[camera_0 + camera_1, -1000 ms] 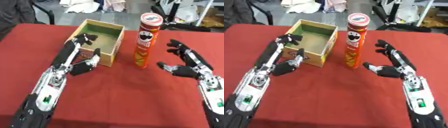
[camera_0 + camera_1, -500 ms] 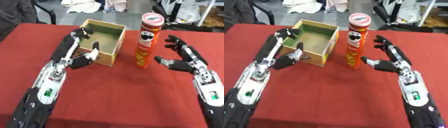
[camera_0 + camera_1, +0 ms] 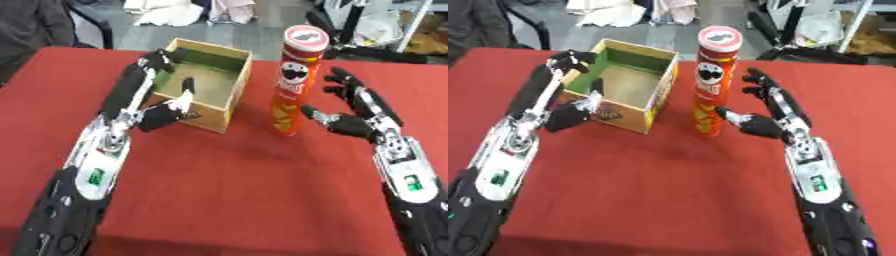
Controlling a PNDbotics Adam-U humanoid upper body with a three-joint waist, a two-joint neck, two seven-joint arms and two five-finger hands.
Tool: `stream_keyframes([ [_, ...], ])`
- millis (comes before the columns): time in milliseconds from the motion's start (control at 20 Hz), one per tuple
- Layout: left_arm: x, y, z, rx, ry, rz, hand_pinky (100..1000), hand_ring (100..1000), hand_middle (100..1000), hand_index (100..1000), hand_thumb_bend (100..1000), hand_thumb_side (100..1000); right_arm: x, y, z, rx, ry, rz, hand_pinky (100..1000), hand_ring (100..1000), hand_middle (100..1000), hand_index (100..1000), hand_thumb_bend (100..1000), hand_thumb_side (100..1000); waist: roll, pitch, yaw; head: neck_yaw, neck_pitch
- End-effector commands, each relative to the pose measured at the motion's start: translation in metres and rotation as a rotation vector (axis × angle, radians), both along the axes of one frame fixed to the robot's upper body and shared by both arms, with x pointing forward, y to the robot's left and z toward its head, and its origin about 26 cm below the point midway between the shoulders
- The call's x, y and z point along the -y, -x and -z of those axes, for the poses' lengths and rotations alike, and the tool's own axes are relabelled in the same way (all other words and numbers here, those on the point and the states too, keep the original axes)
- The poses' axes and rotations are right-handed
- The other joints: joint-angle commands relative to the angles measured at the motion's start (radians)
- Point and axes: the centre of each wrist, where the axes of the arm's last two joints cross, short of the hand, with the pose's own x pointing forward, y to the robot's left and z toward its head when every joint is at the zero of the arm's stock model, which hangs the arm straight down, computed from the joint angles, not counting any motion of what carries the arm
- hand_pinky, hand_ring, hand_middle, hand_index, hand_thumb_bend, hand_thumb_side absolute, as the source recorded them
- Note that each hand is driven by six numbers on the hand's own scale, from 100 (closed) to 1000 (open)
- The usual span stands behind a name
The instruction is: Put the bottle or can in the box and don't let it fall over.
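A tall red chips can [image 3: 293,82] with a white lid stands upright on the red table [image 3: 227,190], just right of an open cardboard box [image 3: 203,82] with a green inside. My right hand [image 3: 350,115] is open beside the can's right side, fingers spread, thumb near the can's lower part, a small gap between them. My left hand [image 3: 157,107] hovers above the box's left front corner, fingers reaching along the left wall and thumb over the front rim.
Beyond the table's far edge lie white cloths [image 3: 171,12], a chair [image 3: 83,25] and black equipment [image 3: 376,50]. The red tabletop stretches wide in front of the box and can.
My right hand has moved left, closer to the can. My left hand has shifted up along the box's left side. The can and box stand as before.
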Motion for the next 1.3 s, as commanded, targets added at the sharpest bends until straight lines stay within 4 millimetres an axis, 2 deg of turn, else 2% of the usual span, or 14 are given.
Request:
stream_keyframes([
  [50, -0.004, -0.005, -0.012, 0.032, -0.003, -0.018, 848, 697, 723, 861, 100, 651, -0.005, -0.006, -0.007, 0.025, -0.001, 0.015, 998, 877, 890, 1000, 535, 255, 0.004, -0.005, 0.004, -0.004, 0.003],
  [550, -0.010, -0.012, -0.016, 0.035, -0.011, -0.056, 850, 703, 730, 864, 100, 655, -0.022, -0.014, -0.002, 0.013, -0.032, 0.050, 998, 876, 888, 1000, 534, 271, 0.005, -0.001, 0.016, -0.015, 0.000],
  [1300, -0.014, -0.026, -0.015, 0.015, -0.021, -0.068, 853, 707, 732, 863, 100, 654, -0.032, -0.023, 0.006, -0.001, -0.027, 0.142, 997, 875, 885, 1000, 544, 286, 0.001, -0.002, 0.029, -0.023, -0.006],
])
